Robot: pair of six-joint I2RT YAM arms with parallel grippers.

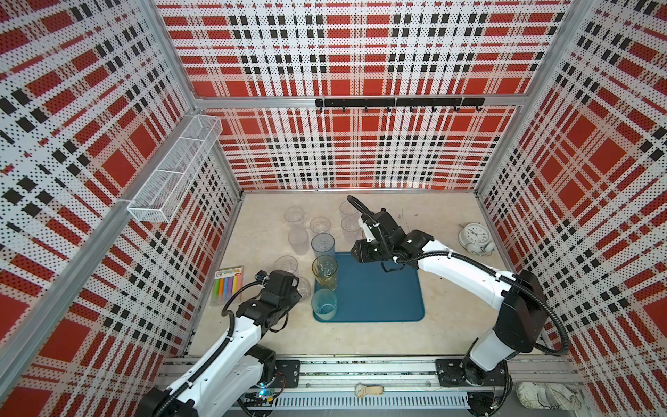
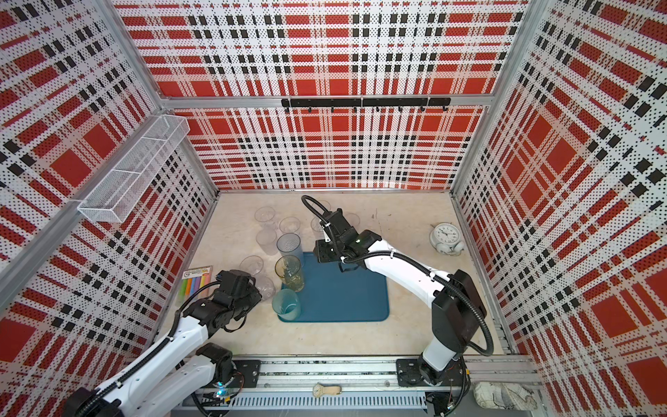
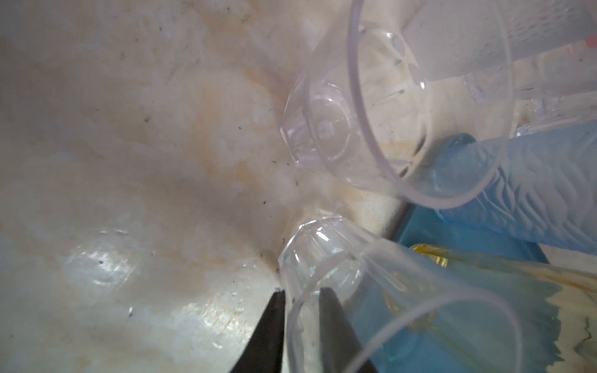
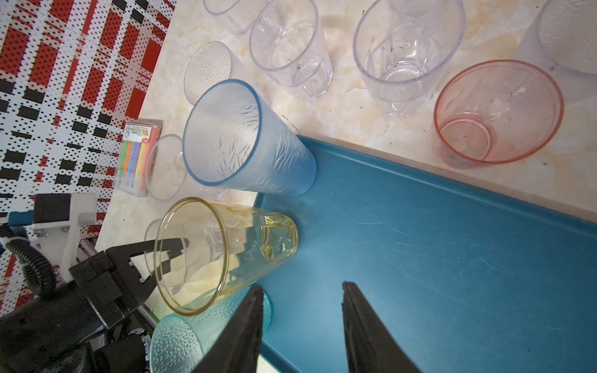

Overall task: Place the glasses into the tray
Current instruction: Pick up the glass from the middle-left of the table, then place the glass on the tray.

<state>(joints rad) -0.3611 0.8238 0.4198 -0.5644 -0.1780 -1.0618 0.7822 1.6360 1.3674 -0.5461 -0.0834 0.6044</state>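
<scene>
The teal-blue tray [image 1: 382, 299] lies mid-table. Along its left edge stand a grey-blue glass [image 1: 323, 245], an amber glass [image 1: 325, 272] and a teal glass [image 1: 323, 303]. Just left of the tray stands a clear faceted glass [image 3: 323, 255]. My left gripper [image 3: 300, 295] is closing on its wall, one finger inside the rim and one outside. My right gripper [image 4: 302, 285] hangs open over the tray's far left part, holding nothing. Several more clear glasses [image 1: 298, 238] stand on the table behind the tray, and a pink glass [image 4: 497, 113] stands beyond its far rim.
A white alarm clock [image 1: 474, 234] sits at the far right of the table. A pack of coloured chalks [image 1: 229, 285] lies by the left wall. A white wire basket [image 1: 177, 169] hangs on that wall. A wristwatch [image 1: 368, 390] lies on the front rail.
</scene>
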